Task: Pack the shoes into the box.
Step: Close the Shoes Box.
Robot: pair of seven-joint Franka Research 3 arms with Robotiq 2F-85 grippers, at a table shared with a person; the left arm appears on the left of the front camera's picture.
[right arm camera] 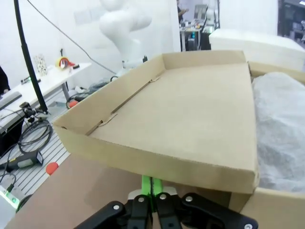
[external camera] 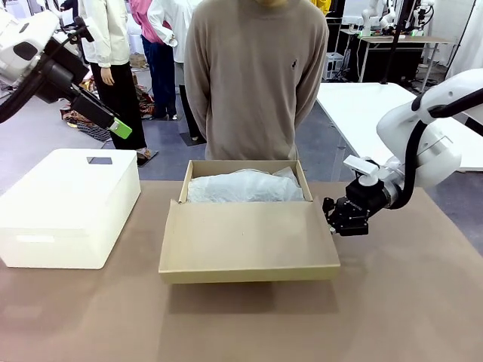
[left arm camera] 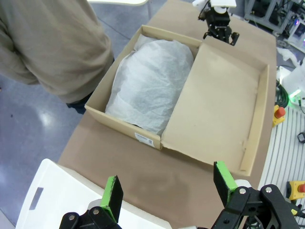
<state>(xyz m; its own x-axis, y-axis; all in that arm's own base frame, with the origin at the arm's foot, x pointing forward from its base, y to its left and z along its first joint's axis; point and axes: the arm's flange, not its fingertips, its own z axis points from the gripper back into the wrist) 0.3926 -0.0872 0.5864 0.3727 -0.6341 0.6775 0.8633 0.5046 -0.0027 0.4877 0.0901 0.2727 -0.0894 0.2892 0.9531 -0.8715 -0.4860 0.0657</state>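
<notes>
Left hand [external camera: 121, 128] raised high over the worktop's [external camera: 407, 302] left end, fingers [left arm camera: 113, 194] spread wide apart, nothing between them; parked clear of the work, probably to leave the middle free. Below it, white plastic box [external camera: 68, 207] on the left of the worktop, lid on, contents hidden, not part of the job.

Centre: brown cardboard box [external camera: 245, 219] open, hinged lid [external camera: 249, 241] folded out flat toward the robot's side, raised off the worktop. Tray full of white crinkled tissue paper [external camera: 243, 186], bulging upward as if covering something; shoes themselves not visible, likely already under the tissue but cannot confirm. Person [external camera: 256, 75] standing just behind the box at the far edge, arms behind the back, not touching anything.

Right hand [external camera: 337, 221] low at the lid's right edge, near its hinge corner, fingers [right arm camera: 150, 187] pressed together, gripping nothing visible. From the wrist view, sits just under the lid's rim, well placed to lift the flap over. Probable step in hand: closing the lid; packing looks nearly finished.
</notes>
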